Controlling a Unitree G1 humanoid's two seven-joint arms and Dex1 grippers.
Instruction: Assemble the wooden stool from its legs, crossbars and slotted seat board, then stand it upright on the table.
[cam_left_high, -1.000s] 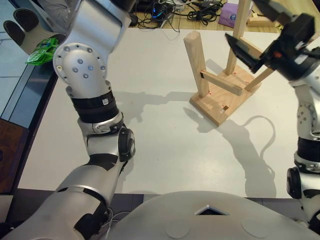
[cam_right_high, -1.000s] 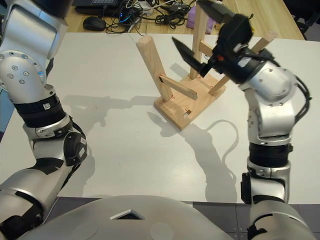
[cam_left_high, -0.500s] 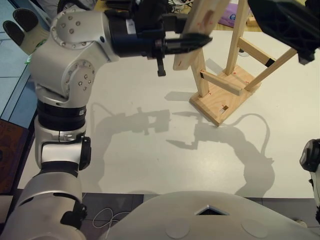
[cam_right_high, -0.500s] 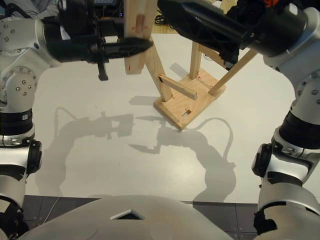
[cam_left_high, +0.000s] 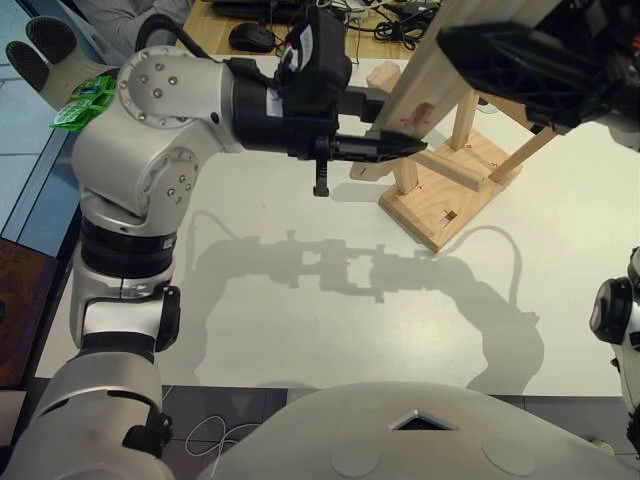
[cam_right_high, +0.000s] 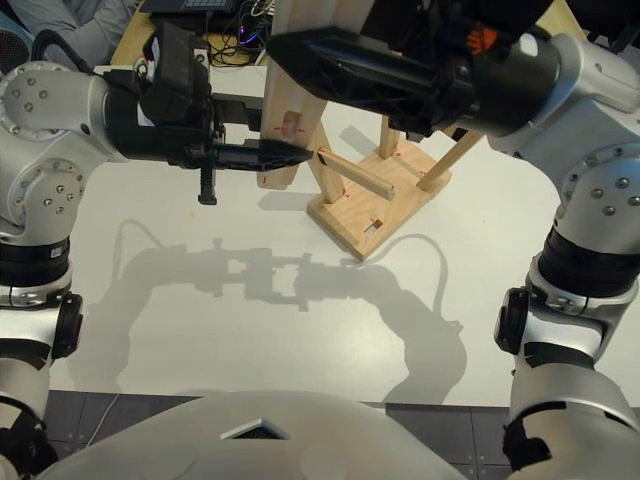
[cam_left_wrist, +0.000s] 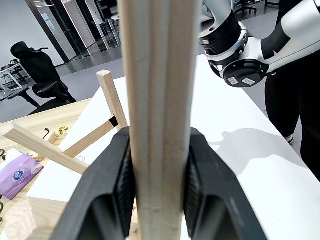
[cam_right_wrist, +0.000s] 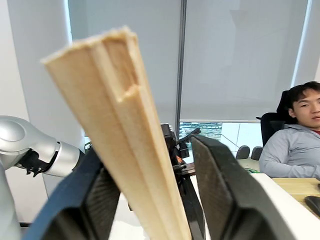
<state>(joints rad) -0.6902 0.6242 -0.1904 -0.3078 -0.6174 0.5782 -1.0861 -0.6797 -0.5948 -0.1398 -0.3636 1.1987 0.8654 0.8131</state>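
A loose wooden leg (cam_left_high: 420, 95) slants in the air above the white table (cam_left_high: 300, 330). My left gripper (cam_left_high: 390, 148) is shut on its lower part; in the left wrist view both pads (cam_left_wrist: 122, 175) press the leg (cam_left_wrist: 157, 75). Higher up, my right gripper (cam_left_high: 455, 48) stands open with the leg (cam_right_wrist: 130, 140) between its fingers (cam_right_wrist: 220, 200), a gap on one side. Just behind, the slotted seat board (cam_left_high: 440, 205) lies flat on the table. Three legs (cam_left_high: 462, 120) stand up from it, and a crossbar (cam_left_high: 445, 168) is fitted between two.
A green packet (cam_left_high: 85, 100) lies past the table's left edge. On the wooden desk behind are a mouse (cam_left_high: 250, 37) and tangled cables (cam_left_high: 400, 15). The near half of the table is bare white surface.
My left gripper has brought the leg lower and closer to the seat board, tilting it. My right gripper has swung in from the upper right and now straddles the leg's upper part.
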